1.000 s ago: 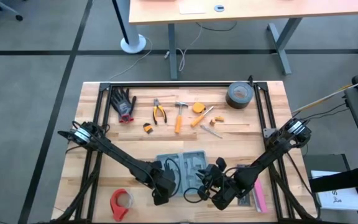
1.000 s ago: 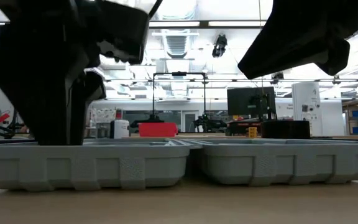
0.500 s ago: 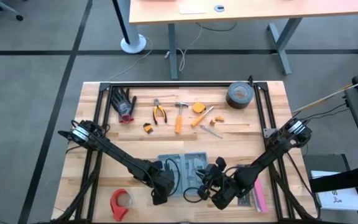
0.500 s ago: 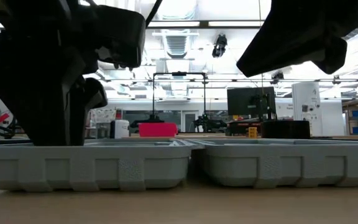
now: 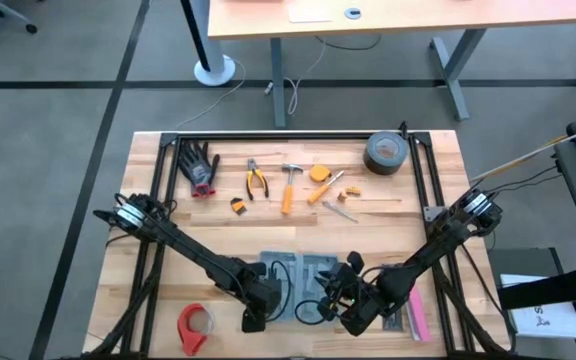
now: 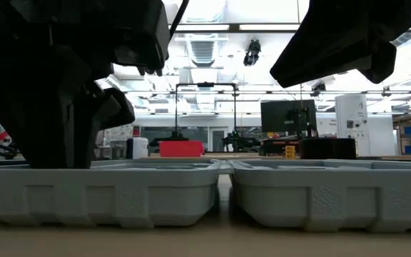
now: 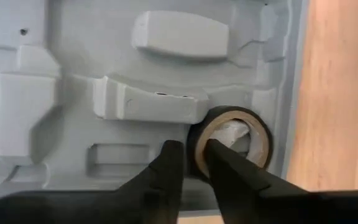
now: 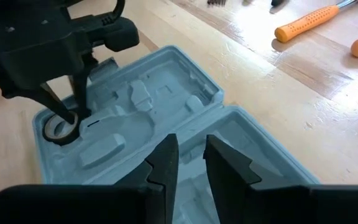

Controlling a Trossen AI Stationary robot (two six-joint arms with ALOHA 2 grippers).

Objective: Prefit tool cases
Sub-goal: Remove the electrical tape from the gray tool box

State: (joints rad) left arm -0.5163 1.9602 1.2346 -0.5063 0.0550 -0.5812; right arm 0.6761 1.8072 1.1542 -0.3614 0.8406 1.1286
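1. The tool case (image 5: 293, 283) lies opened flat at the near edge of the tabletop (image 5: 268, 215), its two grey moulded halves side by side, with both arms bent over it.
2. The left gripper (image 7: 192, 163) is down at the near left corner of the case's left half. Its fingers (image 7: 166, 165) are almost together, straddling the wall of a small dark roll of tape (image 7: 232, 138) that sits in a round recess of the tray, one finger outside the ring and one inside.
3. The right gripper (image 8: 188, 155) hovers over the case's right half, near the hinge line. Its fingers are nearly shut with only a thin gap, and appear to hold nothing.
4. The step in hand looks like seating the tape roll into its slot; whether it sits fully home cannot be told from these views.
5. The next move calls for pressing the roll level into the recess, then parting the left fingers and lifting straight up so the roll is not dragged out.
6. Just beside the case on the near left is a red tape dispenser (image 5: 194, 324).
7. Farther back wait the other tools to be fitted: pliers (image 5: 256, 179), a hammer (image 5: 289, 186), a black glove (image 5: 199, 166) and a large roll of duct tape (image 5: 384, 153).
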